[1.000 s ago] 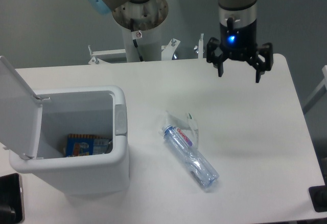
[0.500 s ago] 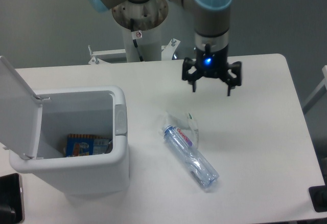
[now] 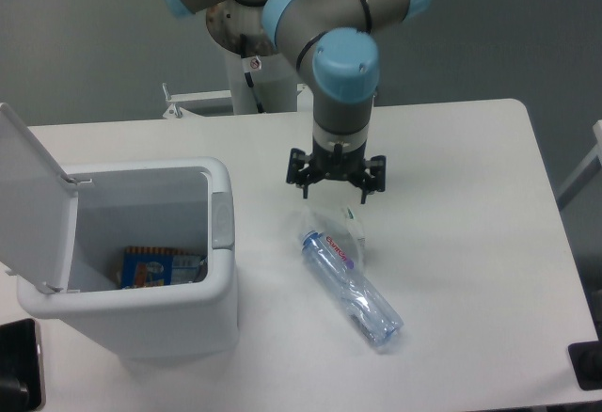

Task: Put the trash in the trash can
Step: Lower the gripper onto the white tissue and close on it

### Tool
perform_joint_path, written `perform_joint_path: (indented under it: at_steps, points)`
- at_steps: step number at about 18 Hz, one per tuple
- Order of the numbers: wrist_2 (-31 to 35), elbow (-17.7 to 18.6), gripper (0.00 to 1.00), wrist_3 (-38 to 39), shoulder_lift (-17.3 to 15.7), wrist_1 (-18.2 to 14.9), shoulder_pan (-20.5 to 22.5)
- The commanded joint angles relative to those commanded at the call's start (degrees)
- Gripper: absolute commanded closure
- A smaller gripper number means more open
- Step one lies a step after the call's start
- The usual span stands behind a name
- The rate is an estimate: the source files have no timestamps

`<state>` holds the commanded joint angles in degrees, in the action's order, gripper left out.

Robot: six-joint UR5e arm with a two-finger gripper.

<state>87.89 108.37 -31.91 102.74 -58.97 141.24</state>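
A grey-and-blue robot arm (image 3: 331, 26) hangs over a white worktop (image 3: 470, 243), its upper links cut off by the top edge of the frame. The gripper (image 3: 336, 182) hovers with jaws spread wide and holding nothing, just above the upper end of a crumpled clear wrapper (image 3: 340, 225); the wrapper is faint against the white surface and its outline is hard to trace.

The gripper has swung left and down since a second ago, from over the worktop's far right edge to a spot almost over the trash, and the blue light seen on its body then is now hidden. Bottle, wrapper and bin have not moved.

The crushed plastic bottle (image 3: 351, 287) lies on its side at mid-worktop, running diagonally toward the lower right, its upper end touching the wrapper. Red lettering shows on its white label but is too small to read.

To the left, well apart from the bottle, the white trash can (image 3: 179, 313) stands with its lid (image 3: 33, 196) raised. A printed orange-and-blue packet (image 3: 155, 266) lies at its bottom, partly hidden by the near wall, its text illegible.
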Motion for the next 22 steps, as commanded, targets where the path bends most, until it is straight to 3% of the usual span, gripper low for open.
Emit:
perform_joint_path:
  at_steps: [5, 9, 18, 20, 22]
  points:
    - [0.53, 0.70, 0.00, 3.16, 2.99, 0.61, -0.88]
    - [0.79, 0.88, 0.00, 3.61, 4.57, 3.25, -1.23]
    - [11.15, 0.88, 0.00, 3.16, 7.29, 3.78, -1.23]
    - [11.78, 0.71, 0.06, 3.34, 7.74, 3.78, -1.23]
    - [11.69, 0.27, 0.22, 3.43, 7.74, 3.95, -1.23]
